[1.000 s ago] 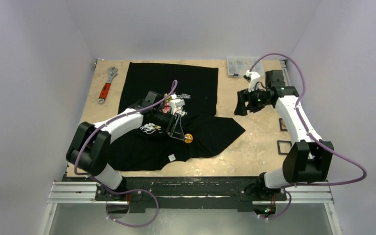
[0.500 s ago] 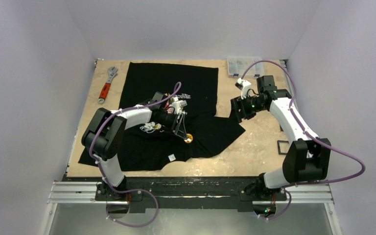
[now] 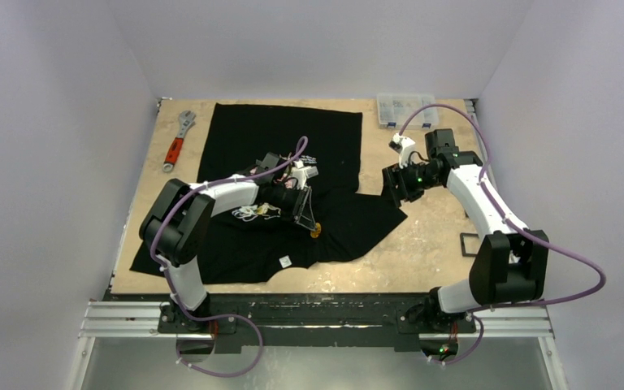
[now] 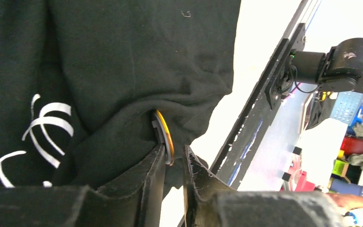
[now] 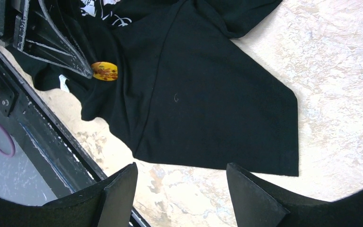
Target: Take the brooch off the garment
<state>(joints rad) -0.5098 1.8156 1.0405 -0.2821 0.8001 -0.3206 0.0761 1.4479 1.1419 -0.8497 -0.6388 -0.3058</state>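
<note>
Brooch [image 4: 163, 135]: light, rigid disc on limp garment [image 4: 123, 56], so pinch its rim; left claw [image 4: 175, 150] straddles it, clamp unclear; right claw [image 5: 180, 168] open.

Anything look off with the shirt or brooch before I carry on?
The garment is puckered into a tight fold around the brooch, whose rim sits between the fingers of the left pincer. No tear or spill shows.

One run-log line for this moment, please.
left gripper: jaws narrow astride brooch rim, clamp unconfirmed | brooch: on black T-shirt, not removed | right gripper: open, empty
</note>
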